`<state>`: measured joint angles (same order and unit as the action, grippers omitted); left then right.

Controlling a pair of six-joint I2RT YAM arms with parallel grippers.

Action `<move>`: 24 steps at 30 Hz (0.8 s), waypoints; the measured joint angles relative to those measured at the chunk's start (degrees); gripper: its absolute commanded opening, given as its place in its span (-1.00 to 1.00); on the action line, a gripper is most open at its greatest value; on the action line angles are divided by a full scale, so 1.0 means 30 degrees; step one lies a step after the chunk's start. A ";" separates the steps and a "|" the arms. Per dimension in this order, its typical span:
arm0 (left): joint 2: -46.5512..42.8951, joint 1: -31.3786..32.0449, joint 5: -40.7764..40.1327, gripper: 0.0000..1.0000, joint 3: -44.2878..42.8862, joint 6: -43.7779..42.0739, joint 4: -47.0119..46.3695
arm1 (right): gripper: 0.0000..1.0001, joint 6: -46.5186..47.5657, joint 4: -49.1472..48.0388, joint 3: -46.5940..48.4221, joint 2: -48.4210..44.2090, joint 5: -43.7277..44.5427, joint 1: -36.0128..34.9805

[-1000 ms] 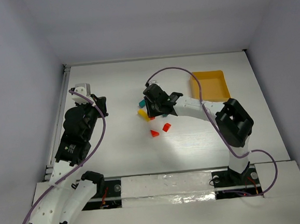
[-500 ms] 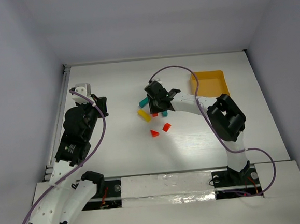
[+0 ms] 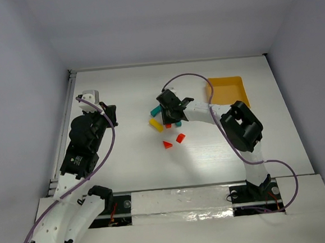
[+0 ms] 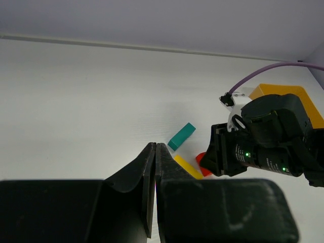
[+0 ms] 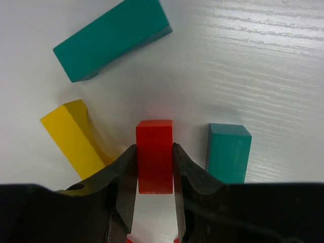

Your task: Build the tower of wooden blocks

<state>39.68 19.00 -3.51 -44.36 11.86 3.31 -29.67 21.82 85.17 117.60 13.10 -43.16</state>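
White table (image 5: pixel 253 50): red block (image 5: pixel 154 132) gripped in right hand (image 5: pixel 154 152), teal block (image 5: pixel 229 152) just beside; left hand (image 4: pixel 155 152) closed.

No readable text, labels, brand names, numbers or signs in any view, plain paint only on the red block (image 5: pixel 154 154), teal bar (image 5: pixel 112 40), yellow bar (image 5: pixel 73 134)

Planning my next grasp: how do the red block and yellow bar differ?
The red block is clamped in the right end effector; the yellow bar lies ungripped beside it. The red block points straight ahead; the yellow bar lies slanted. The red block is rectangular; the yellow bar has a curved cutout in its side.
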 measured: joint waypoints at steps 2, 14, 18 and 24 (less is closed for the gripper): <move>-0.0007 0.0000 0.0000 -1.00 0.0000 0.0000 -0.0007 | -0.36 -0.0044 -0.0109 0.0066 0.0219 0.0007 0.0000; 0.0000 0.0000 0.0000 -1.00 0.0000 0.0000 -0.0007 | -0.30 -0.0066 -0.0306 0.0335 0.0459 0.0015 0.0000; 0.0000 0.0000 0.0000 -1.00 0.0000 0.0000 -0.0007 | -0.31 -0.0058 -0.0306 0.0335 0.0459 0.0015 0.0000; 0.0000 0.0000 0.0007 -1.00 0.0000 0.0000 -0.0007 | -0.24 -0.0087 -0.0342 0.0313 0.0459 0.0051 0.0000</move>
<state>39.68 19.00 -3.49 -44.36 11.86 3.29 -29.93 20.80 86.11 118.98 13.26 -43.16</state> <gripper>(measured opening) 0.003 0.375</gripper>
